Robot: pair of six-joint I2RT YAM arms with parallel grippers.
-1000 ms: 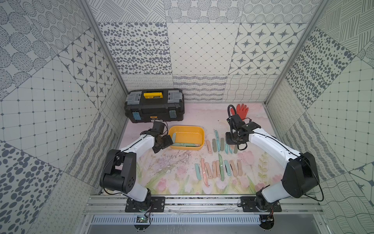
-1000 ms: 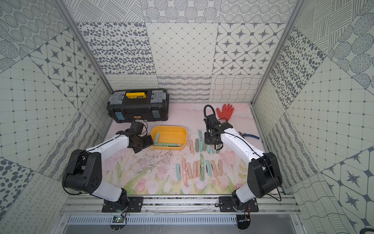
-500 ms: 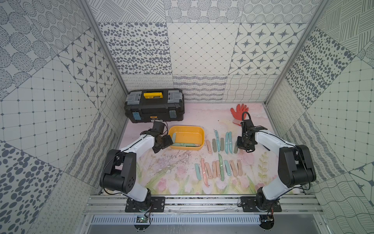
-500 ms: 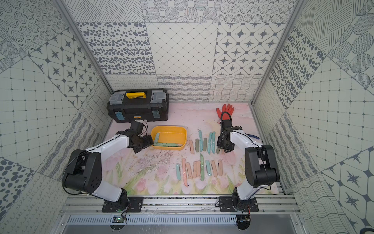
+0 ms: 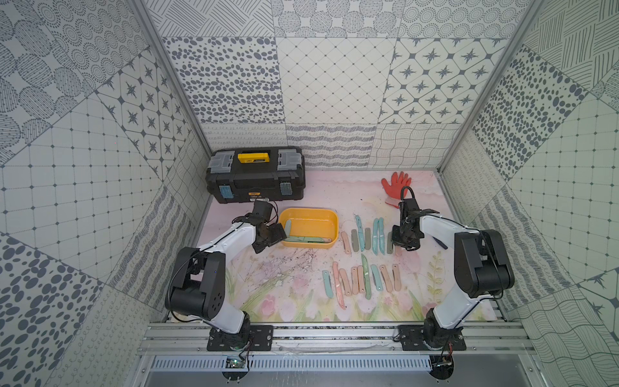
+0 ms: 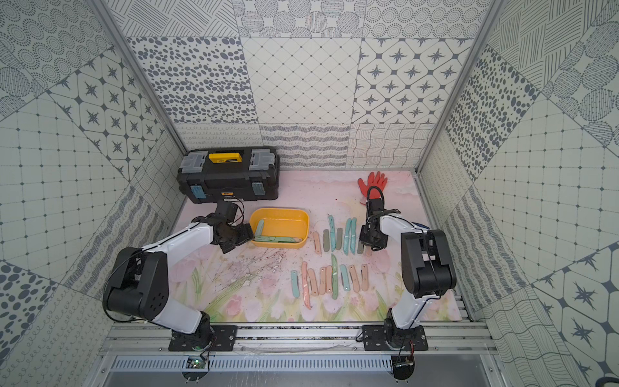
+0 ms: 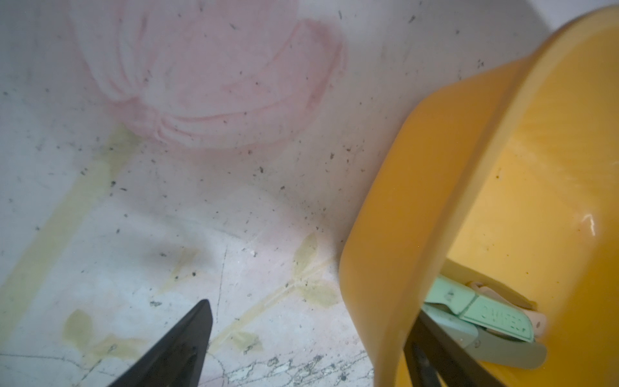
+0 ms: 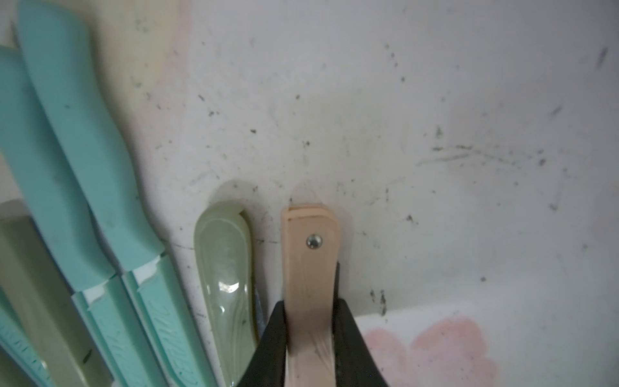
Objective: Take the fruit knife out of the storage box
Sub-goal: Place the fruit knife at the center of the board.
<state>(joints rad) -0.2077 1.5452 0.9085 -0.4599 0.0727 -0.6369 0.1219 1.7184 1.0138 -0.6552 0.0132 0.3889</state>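
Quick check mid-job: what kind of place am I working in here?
Most likely a staged robot test booth, not a real kitchen: patterned panel walls box in a floral mat, and the left arm and right arm are bolted to an aluminium rail.

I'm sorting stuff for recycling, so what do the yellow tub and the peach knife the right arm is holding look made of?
Tub: most likely moulded plastic, smooth and glossy, going by the bright glint on its inner wall. Peach knife: the handle looks like matt plastic with faint wood-like streaks, though real wood can't be ruled out; its rivet is shiny metal.
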